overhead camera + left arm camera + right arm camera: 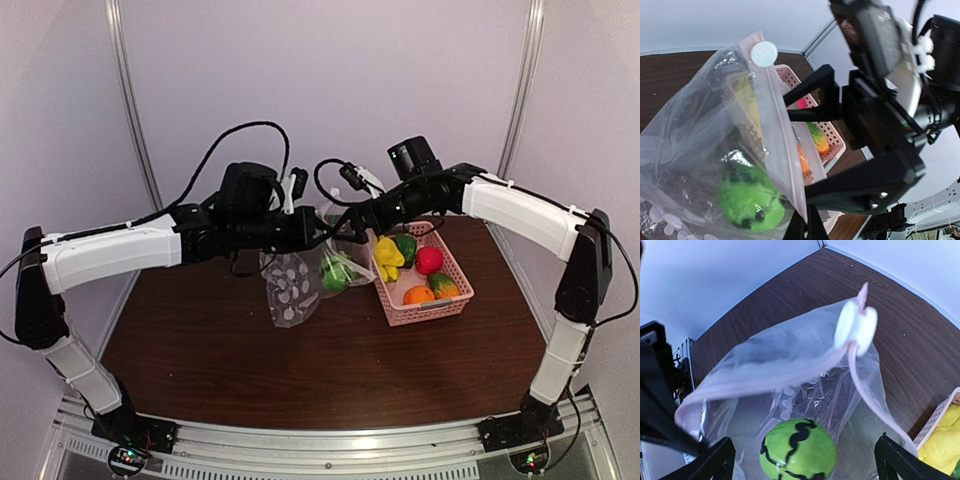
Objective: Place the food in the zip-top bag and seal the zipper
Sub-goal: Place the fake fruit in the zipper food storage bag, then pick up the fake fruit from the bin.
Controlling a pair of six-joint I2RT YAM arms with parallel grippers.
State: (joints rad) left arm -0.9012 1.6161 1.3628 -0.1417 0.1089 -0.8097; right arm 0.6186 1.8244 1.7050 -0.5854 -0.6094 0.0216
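Observation:
The clear zip-top bag [293, 288] hangs over the table. My left gripper [306, 228] is shut on its mouth edge; in the left wrist view the gripper [808, 224] pinches the zip strip [771, 115]. The white slider [856, 327] sits at the strip's far end. My right gripper [804, 452] is open wide over the bag's open mouth. The green striped ball [797, 450] lies between and below its fingers, untouched, inside the bag [333, 272]. The banana bunch [388, 255], green pepper [406, 245], red fruit [429, 260], orange [418, 295] and orange-green piece [444, 286] lie in the pink basket.
The pink latticed basket [400, 312] stands right of the bag, close to the right arm. The brown table [220, 350] ends at white walls behind and at the sides. Both arms meet above the bag, with cables looping over them.

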